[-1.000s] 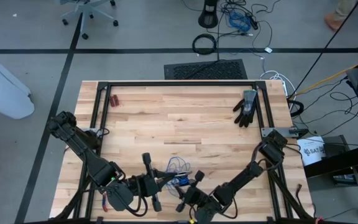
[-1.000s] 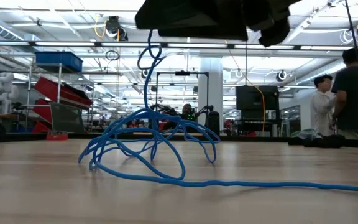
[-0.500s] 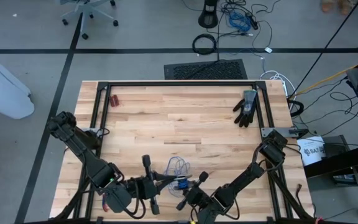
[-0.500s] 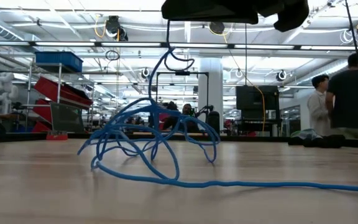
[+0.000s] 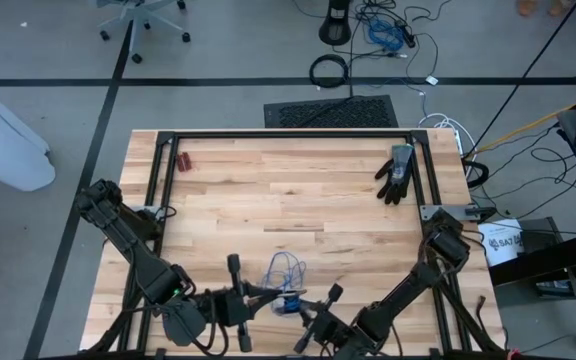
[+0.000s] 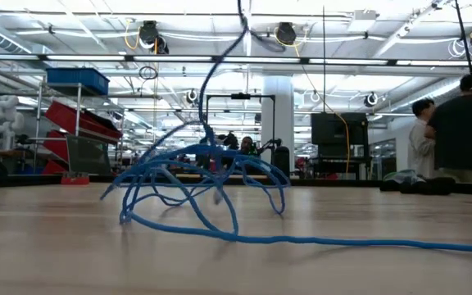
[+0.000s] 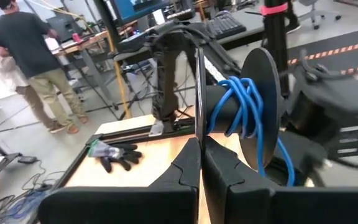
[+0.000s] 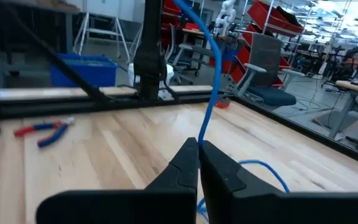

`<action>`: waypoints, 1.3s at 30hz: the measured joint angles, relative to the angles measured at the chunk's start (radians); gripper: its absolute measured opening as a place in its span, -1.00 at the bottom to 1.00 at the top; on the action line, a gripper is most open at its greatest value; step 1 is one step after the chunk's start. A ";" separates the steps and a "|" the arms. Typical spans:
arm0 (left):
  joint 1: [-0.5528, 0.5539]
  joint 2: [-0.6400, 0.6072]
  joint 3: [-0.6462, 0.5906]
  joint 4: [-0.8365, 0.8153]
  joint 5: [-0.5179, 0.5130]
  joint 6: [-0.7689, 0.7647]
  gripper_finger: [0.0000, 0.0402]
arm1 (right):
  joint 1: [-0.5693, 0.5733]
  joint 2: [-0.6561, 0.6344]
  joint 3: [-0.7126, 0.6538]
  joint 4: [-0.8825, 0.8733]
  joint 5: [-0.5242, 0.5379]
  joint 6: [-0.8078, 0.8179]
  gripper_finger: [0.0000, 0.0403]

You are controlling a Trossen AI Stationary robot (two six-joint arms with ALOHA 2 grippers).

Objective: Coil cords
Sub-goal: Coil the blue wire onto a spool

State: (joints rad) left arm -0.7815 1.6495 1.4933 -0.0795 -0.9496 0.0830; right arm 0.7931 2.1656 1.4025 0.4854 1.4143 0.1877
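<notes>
The cord is a thin blue cable. Part of it lies as a loose heap (image 5: 286, 268) (image 6: 195, 184) on the wooden table near the front edge. A tail (image 6: 383, 242) trails off along the board. Some turns are wound on the hub of a black two-disc spool (image 7: 253, 106) (image 5: 278, 300). My left gripper (image 7: 199, 142) (image 5: 261, 296) is shut on the spool. My right gripper (image 8: 197, 144) (image 5: 303, 314) is shut on a cable strand beside it. Both grippers are above the top of the low view. My left gripper pinches the rim of the spool's nearer disc (image 7: 197, 93) between its two fingers, edge-on. The fingers lie about level and come from the table's left. The spool is lifted clear of the table with its axis level. My right gripper pinches one blue strand (image 8: 205, 121) between its two fingers. Its fingers are about level and come from the table's near right. The strand rises from the heap (image 6: 220, 74) in a gentle curve, clear of the board.
A black glove (image 5: 396, 172) (image 7: 117, 152) lies at the far right of the table. Red-and-blue-handled pliers (image 5: 183, 160) (image 8: 45, 132) lie at the near left. A black frame rail (image 5: 288, 135) borders the board. People stand in the room beyond.
My right gripper has risen and drawn toward the table's near edge, leaving the top of the low view. The cable strand it carries now reaches higher above the heap. The heap's upper loops have been pulled flatter, while the tail on the board has stayed put.
</notes>
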 joint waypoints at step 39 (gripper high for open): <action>0.012 -0.017 0.000 -0.045 0.084 0.002 -0.97 | 0.200 -0.283 0.000 0.077 0.081 -0.223 -1.00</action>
State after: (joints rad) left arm -0.7694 1.6329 1.4931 -0.1249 -0.8658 0.0851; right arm 0.9932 1.8824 1.4025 0.5620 1.4950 -0.0349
